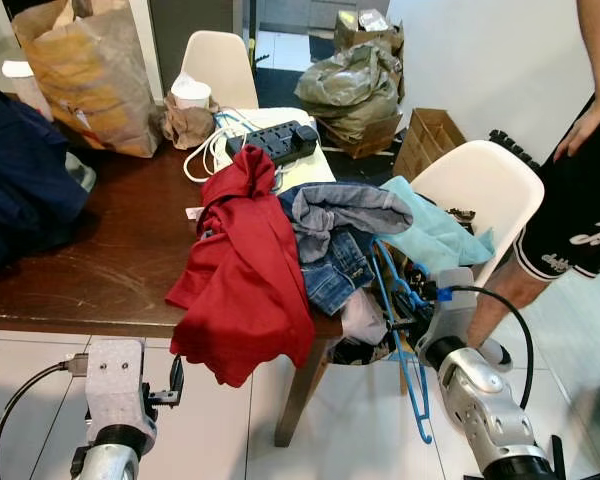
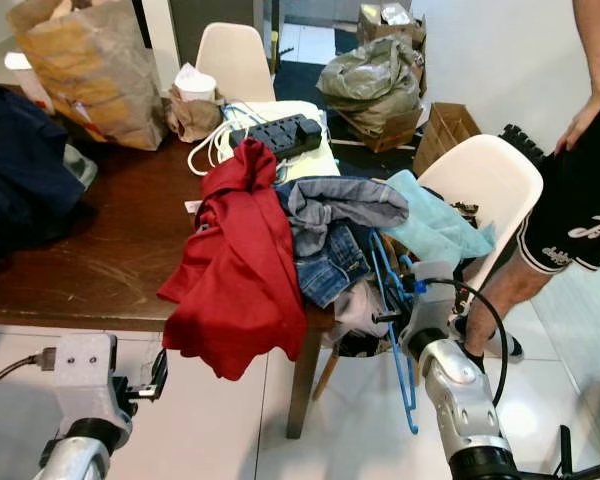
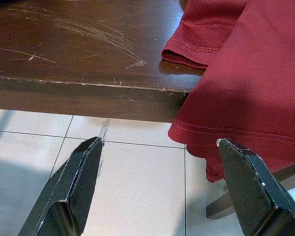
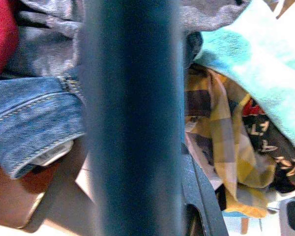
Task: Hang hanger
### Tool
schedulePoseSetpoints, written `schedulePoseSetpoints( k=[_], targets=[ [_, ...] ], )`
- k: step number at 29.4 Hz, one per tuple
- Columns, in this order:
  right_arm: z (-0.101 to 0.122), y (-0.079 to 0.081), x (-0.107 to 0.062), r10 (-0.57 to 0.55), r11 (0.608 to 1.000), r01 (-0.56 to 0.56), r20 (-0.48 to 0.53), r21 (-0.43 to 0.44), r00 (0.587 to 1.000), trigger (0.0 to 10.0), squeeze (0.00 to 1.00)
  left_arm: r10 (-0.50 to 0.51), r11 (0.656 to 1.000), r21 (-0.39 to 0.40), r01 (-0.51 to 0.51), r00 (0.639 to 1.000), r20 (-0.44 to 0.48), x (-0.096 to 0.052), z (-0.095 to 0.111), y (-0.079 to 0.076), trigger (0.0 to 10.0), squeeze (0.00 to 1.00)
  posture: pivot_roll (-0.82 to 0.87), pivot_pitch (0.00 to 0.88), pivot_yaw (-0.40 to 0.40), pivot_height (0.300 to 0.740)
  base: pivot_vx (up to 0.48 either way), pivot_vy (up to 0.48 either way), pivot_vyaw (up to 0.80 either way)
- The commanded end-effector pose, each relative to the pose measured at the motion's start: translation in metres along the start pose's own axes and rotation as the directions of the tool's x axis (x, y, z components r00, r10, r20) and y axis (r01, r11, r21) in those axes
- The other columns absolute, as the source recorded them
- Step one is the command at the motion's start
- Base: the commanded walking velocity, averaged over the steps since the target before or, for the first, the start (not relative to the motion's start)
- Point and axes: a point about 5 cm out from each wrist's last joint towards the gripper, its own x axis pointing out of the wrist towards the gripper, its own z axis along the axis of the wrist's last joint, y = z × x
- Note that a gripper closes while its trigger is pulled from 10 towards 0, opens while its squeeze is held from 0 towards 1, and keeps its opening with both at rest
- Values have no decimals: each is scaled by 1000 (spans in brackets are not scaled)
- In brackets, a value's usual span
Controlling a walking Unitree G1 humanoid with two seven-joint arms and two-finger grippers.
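Carry stage: right gripper [image 1: 412, 322], apparently clamped on the blue hanger [image 1: 405, 345] beside the table's [image 1: 100, 270] clothes pile, next needs a rail; left gripper [image 3: 160, 189] idles, fingers spread.

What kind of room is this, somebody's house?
Probably a lived-in home, a dining area mid-laundry: a wooden table piled with clothes, white chairs around it, and bags on the tiled floor.
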Motion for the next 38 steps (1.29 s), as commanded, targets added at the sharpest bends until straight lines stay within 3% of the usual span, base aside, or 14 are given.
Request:
schedulePoseSetpoints(
  k=[1,15,18,21,24,26,27,29,30,31,32,33,37,38],
  targets=[
    [-2,-3,-4,-5,1000,5,-10,27,1000,10000,0,-2,1000,19,2,1000,-10,-2,0,3,10000,0,-29,105,-91,740,0,0,0],
    [79,-46,16,-201,977,211,196,-31,960,10000,0,-37,993,118,15,981,193,20,69,4,10000,0,-11,82,-86,740,0,0,0],
    [71,-60,13,-76,868,29,-75,-496,994,10000,0,-40,986,168,9,982,183,28,71,7,10000,0,-15,79,-81,740,0,0,0],
    [68,-67,1,32,805,-164,-233,-571,972,10000,0,-50,980,201,17,985,162,29,67,7,10000,0,-18,80,-77,740,0,0,0],
    [76,-70,-5,92,785,-232,-262,-575,961,10000,0,-56,976,217,24,988,144,28,67,6,10000,0,-20,79,-75,740,0,0,0],
    [125,-45,-9,356,897,-334,26,-291,934,10000,0,-41,982,191,7,984,174,34,78,9,10000,0,-12,78,-74,740,0,0,0],
    [142,-31,-19,506,854,-474,132,-217,852,10000,0,-37,985,175,1,979,199,41,86,8,10000,0,-9,73,-78,740,0,0,0],
    [142,-31,-19,506,854,-474,132,-217,852,10000,0,-37,985,175,1,979,199,41,86,8,10000,0,-9,73,-78,740,0,0,0],
    [149,-21,-28,620,784,-592,179,-189,764,10000,0,-34,988,156,-1,975,222,46,93,7,10000,0,-11,74,-75,740,0,0,0],
    [149,-21,-28,620,784,-592,179,-189,764,10000,0,-34,988,156,-1,975,222,46,93,7,10000,0,-11,74,-75,740,0,0,0],
    [148,-14,-39,727,687,-706,170,-173,665,2353,0,-43,989,145,8,969,245,52,102,4,10000,0,-10,69,-75,740,0,0,0],
    [149,-10,-48,790,609,-781,188,-139,583,0,0,-55,991,130,21,963,265,55,109,0,10000,0,-11,68,-74,740,0,0,0],
    [154,-8,-55,830,538,-835,245,-114,501,0,0,-72,992,122,38,955,289,57,117,-3,10000,0,-15,68,-70,740,0,0,0],
    [158,-7,-50,798,578,-807,291,-121,528,9020,0,-72,992,121,38,953,296,57,119,-2,10000,0,-21,68,-65,740,0,0,0]
  ],
)
